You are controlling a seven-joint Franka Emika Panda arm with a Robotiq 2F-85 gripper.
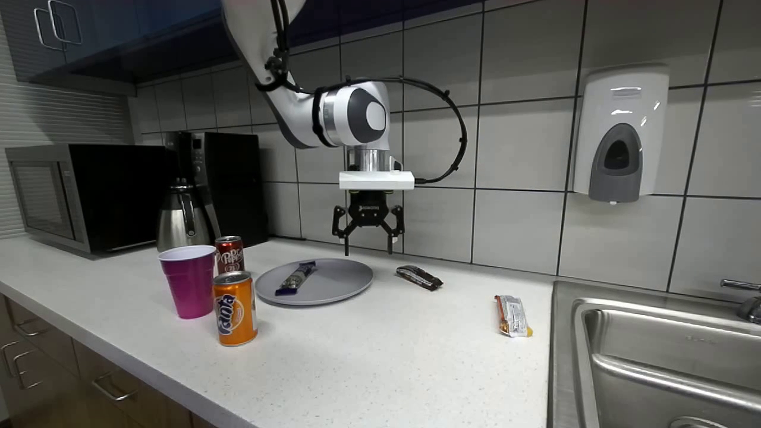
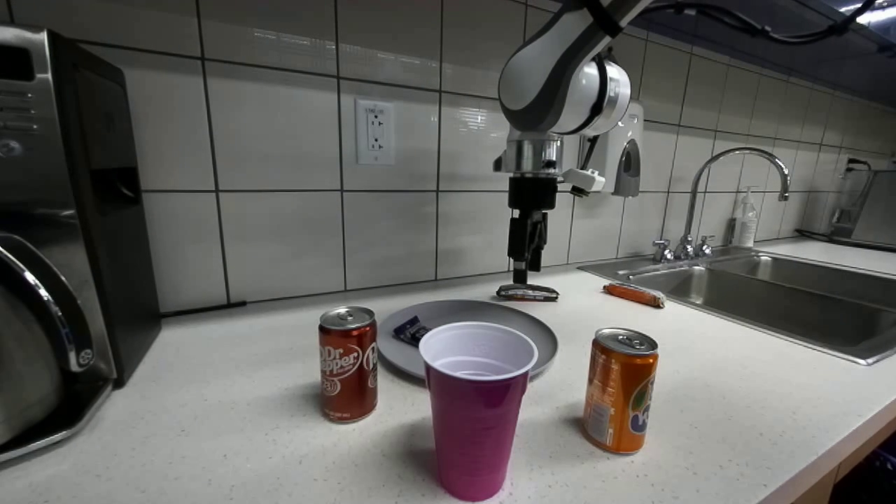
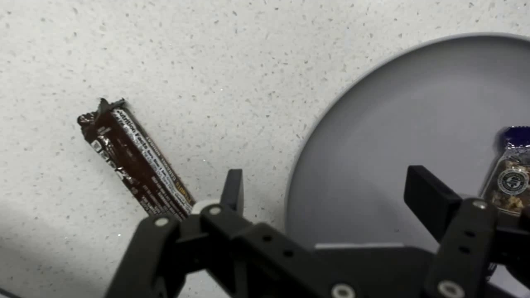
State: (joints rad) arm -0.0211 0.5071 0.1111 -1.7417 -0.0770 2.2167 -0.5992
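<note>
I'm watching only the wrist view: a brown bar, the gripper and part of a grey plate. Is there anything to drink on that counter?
Observer: Yes. A Fanta can and a Dr Pepper can stand upright on the counter.
Operator: Nice! Is the gripper poking that brown bar?
Observer: No. In an exterior view it hangs in the air, touching neither the brown bar nor the plate.
Operator: Any more snacks outside my picture?
Observer: One: an orange-and-white bar lies on the counter next to the sink.
</note>
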